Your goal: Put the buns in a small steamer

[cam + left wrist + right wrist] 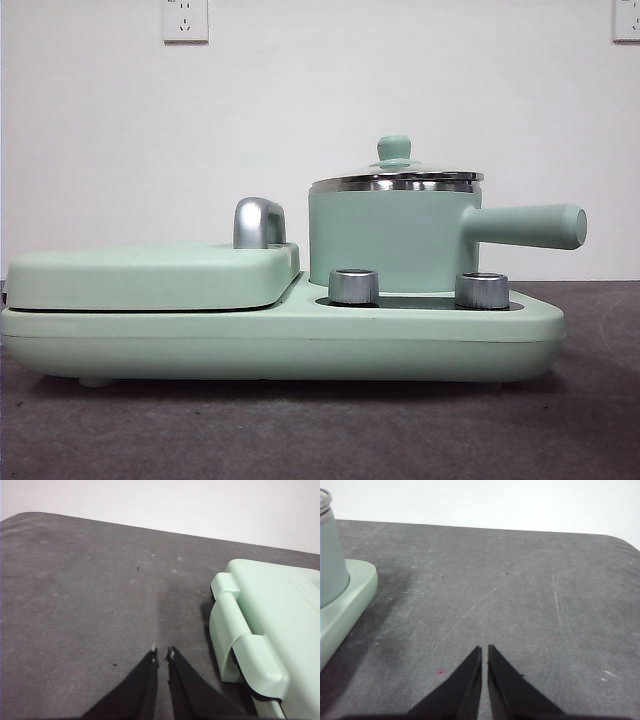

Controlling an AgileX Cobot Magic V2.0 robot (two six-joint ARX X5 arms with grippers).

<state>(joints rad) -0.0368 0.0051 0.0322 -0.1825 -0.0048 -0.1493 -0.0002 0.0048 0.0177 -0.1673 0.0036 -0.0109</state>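
**Steamer lidded, both arms idle**

The small steamer [392, 235] sits on the green cooker base [280, 335], at 3 o'clock from the flat griddle [150, 275], glass lid [395, 172] on. Left gripper [162, 654] and right gripper [485, 649] hover over the table [520, 605], fingers pressed together, empty.

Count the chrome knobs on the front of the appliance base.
2. One knob sits below the steamer's left side, the other knob under its handle root. Neither wrist view shows that face, so none hidden there is known.
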